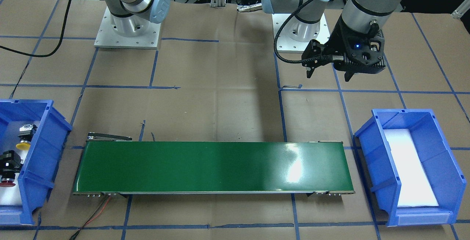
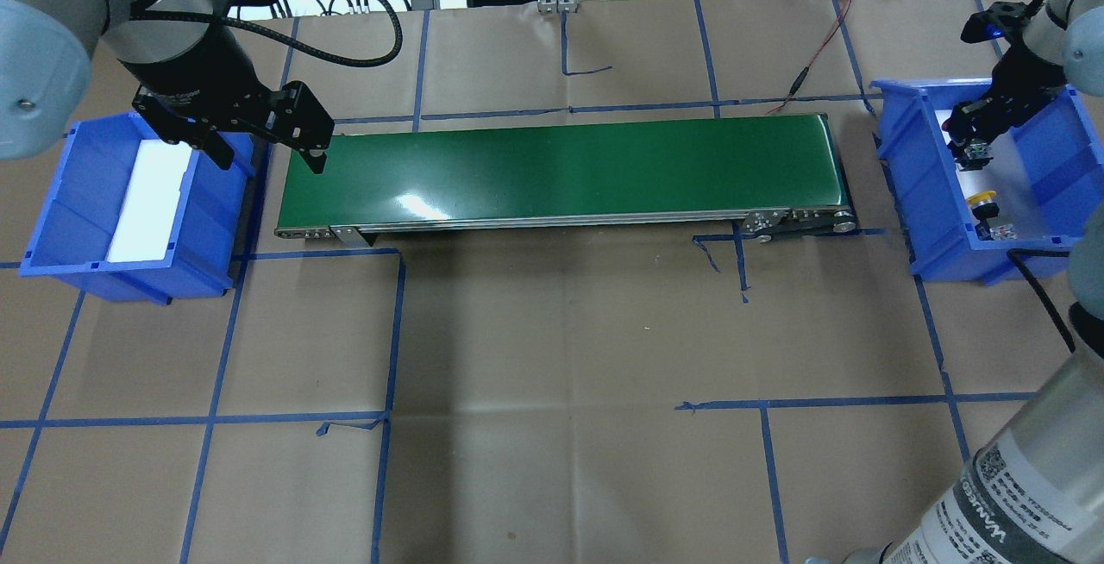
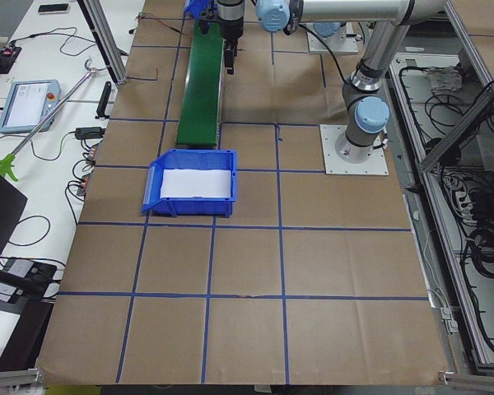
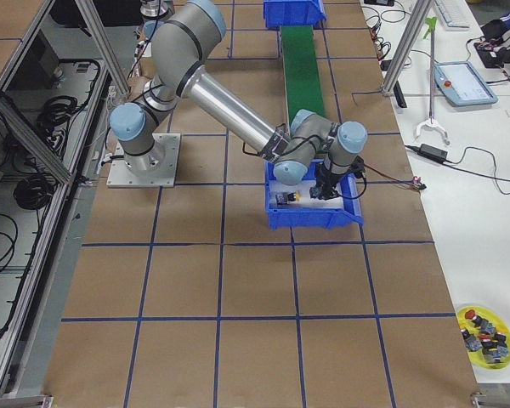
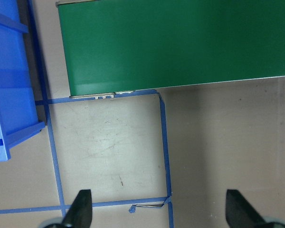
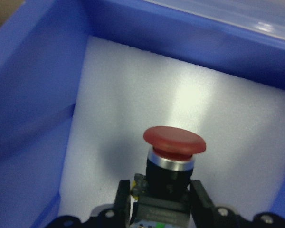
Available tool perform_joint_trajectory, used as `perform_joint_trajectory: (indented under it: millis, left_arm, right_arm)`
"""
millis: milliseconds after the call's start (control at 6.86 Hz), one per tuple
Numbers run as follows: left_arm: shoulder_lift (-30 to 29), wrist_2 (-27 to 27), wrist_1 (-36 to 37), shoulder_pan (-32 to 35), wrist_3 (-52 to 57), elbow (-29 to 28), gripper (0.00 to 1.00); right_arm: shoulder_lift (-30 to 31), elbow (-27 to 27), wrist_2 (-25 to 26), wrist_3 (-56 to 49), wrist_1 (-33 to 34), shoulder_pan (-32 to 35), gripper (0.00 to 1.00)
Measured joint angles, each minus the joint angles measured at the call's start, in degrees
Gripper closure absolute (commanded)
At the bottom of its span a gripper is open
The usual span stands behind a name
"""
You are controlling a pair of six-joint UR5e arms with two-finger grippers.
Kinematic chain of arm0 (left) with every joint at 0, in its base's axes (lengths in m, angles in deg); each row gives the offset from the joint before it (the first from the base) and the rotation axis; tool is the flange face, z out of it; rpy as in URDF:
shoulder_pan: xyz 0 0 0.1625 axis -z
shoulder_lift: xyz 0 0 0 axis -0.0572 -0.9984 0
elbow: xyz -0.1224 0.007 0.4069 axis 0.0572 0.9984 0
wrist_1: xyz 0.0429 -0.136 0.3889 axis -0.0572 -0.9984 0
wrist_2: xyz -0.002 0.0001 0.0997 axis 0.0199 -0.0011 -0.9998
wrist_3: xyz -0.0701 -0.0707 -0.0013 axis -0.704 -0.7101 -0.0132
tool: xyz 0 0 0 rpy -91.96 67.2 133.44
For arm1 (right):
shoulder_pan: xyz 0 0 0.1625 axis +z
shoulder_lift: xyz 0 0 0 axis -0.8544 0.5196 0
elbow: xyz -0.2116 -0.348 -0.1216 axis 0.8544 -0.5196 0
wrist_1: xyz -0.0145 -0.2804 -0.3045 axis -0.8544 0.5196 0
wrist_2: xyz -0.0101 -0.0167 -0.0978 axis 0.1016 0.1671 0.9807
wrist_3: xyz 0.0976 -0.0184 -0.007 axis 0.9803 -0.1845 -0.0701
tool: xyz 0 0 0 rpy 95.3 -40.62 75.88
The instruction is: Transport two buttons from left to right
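Closest to the lens of the right wrist camera, the right gripper (image 6: 161,190) has its two dark fingers opening on either side of the red button (image 6: 175,141), letting go of the base below the black collar. The button sits over white foam (image 6: 133,85) lining the blue bin (image 2: 893,176) at the robot's right end of the green belt (image 2: 561,167). Whether it is resting on the foam or just off it cannot be told.

It looks like hard plastic and metal: rigid, light, unlikely to crush. The domed red cap is smooth and rounded and would probably slip between flat pads, so the flat-sided base now being let go seems the sound place to grip.

The button's long axis runs from base through collar to cap, roughly level, with the cap pointing away from the robot's base. The yellow button (image 2: 983,197) lies loose beside it in the same bin, cap turned the same way.

Far across the table, the left gripper (image 5: 161,211) hangs with its fingers spread wide and nothing between them, near the other blue bin (image 2: 65,193), which holds only foam.
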Motion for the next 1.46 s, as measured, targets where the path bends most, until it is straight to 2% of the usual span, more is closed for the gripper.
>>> perform_joint_trajectory:
  millis: [438, 729, 1167, 1458]
  left_arm:
    - [0.0, 0.0, 0.0, 0.0, 0.0, 0.0, 0.00]
    - [0.0, 0.0, 0.0, 0.0, 0.0, 0.0, 0.00]
    - [-0.1, 0.0, 0.0, 0.0, 0.0, 0.0, 0.00]
    - [0.0, 0.0, 0.0, 0.0, 0.0, 0.0, 0.00]
  right_arm:
    - [0.9, -0.5, 0.3, 0.5, -0.2, 0.0, 0.00]
    - [6.1, -0.9, 0.8, 2.9, -2.6, 0.2, 0.00]
    - [16.0, -0.8, 1.0, 20.7, -12.3, 2.7, 0.00]
    - [22.9, -0.2, 0.6, 34.5, -20.1, 10.0, 0.00]
